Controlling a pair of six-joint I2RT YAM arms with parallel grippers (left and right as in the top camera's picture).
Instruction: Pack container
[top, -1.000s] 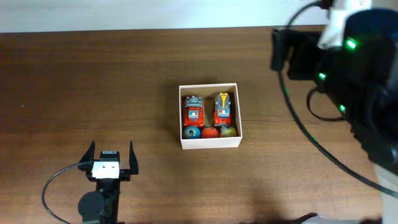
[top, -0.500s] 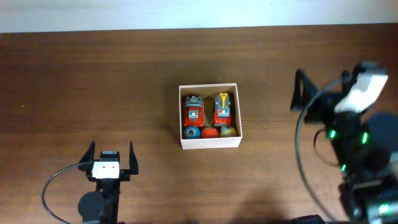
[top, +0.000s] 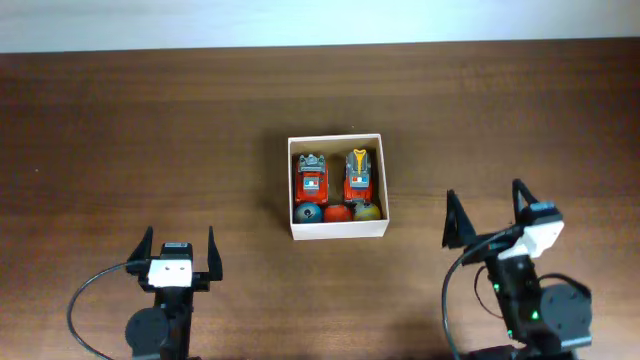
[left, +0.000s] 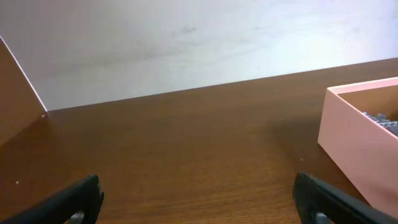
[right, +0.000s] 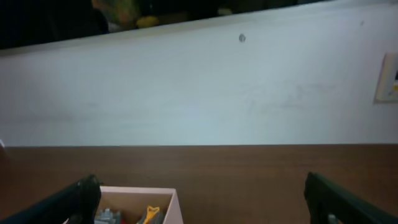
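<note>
The container (top: 337, 229) is a square white-walled box at the table's middle. It holds two red toy cars (top: 312, 175) (top: 360, 172) side by side and three balls (top: 338, 212) in a row along its near wall. My left gripper (top: 180, 243) is open and empty near the front left, well apart from the box. My right gripper (top: 486, 209) is open and empty at the front right of the box. The box's wall shows at the right of the left wrist view (left: 357, 140) and at the lower left of the right wrist view (right: 171, 205).
The brown wooden table (top: 150, 130) runs to a pale wall at the back (right: 199, 93). Cables loop from both arm bases at the front edge.
My right arm has swung down from the back right corner to the front right of the table and is still moving, well above it. The left arm and the container have not moved.
</note>
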